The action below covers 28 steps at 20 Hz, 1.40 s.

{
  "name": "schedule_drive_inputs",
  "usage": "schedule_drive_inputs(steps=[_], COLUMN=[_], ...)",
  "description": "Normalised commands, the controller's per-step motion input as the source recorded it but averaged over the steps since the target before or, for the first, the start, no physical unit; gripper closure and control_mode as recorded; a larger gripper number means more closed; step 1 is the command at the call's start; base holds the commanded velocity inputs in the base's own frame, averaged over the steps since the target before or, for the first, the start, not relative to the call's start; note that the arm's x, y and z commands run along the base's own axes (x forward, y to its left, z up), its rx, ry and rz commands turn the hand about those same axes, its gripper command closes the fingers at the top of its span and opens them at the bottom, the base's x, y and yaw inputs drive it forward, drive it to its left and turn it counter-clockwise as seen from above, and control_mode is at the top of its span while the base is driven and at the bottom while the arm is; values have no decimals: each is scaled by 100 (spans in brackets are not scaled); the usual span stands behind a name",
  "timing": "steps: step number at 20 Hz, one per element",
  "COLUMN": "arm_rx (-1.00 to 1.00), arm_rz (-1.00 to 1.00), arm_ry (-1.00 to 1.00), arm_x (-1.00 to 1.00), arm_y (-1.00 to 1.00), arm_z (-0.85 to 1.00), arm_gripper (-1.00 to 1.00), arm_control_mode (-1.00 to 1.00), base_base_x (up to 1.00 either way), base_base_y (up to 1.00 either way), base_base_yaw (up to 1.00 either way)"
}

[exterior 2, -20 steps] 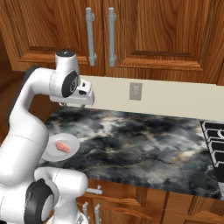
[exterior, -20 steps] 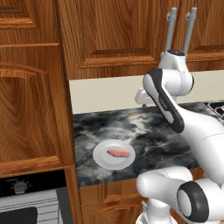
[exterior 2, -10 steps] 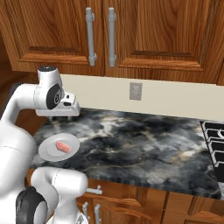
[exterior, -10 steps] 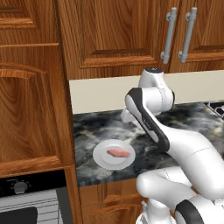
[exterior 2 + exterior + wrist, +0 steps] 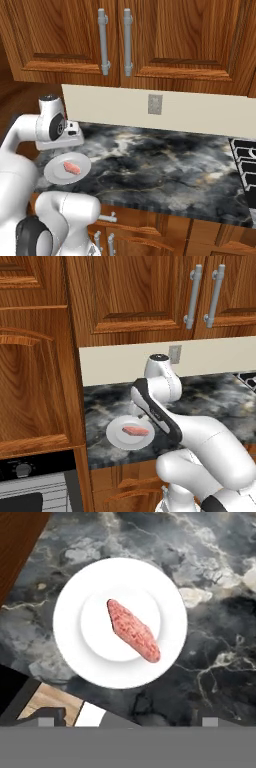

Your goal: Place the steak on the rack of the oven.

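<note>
Currently, by item:
Steak (image 5: 134, 631): lies flat in the middle of a round white plate (image 5: 72, 657); long axis runs diagonally in the hand view; also seen at (image 5: 136, 431) and (image 5: 71, 167).
Plate: rests on the dark marbled counter (image 5: 165, 165), near its front edge and close to the counter's left end.
Gripper: above the plate, camera looking straight down on the steak; finger tips barely show at the bottom of the hand view, so open or closed cannot be told; nothing visibly held.
Oven (image 5: 30, 488): lower left of the left base view, black panel with a round knob (image 5: 23, 470), set below wood cabinetry, left of the counter.
Arm (image 5: 155, 411): bent over the counter beside the plate.
</note>
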Motion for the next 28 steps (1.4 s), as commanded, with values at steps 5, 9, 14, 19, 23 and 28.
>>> schedule_drive_inputs(steps=[5,9,14,19,23,28], arm_rx=[-20,-13,-1,0,0,0], arm_rz=[29,30,26,20,12,9], arm_ry=[8,10,11,0,1,5], arm_x=[34,54,33,1,17,20], arm_y=[11,-8,0,9,14,3], arm_z=[-67,-49,-24,-33,-35,-32], arm_gripper=[-100,-100,-100,-100,-100,-100], arm_control_mode=[-100,-100,-100,-100,-100,-100], base_base_x=[0,0,0,0,0,0], base_base_y=[0,0,0,0,0,0], base_base_yaw=[0,0,0,0,0,0])
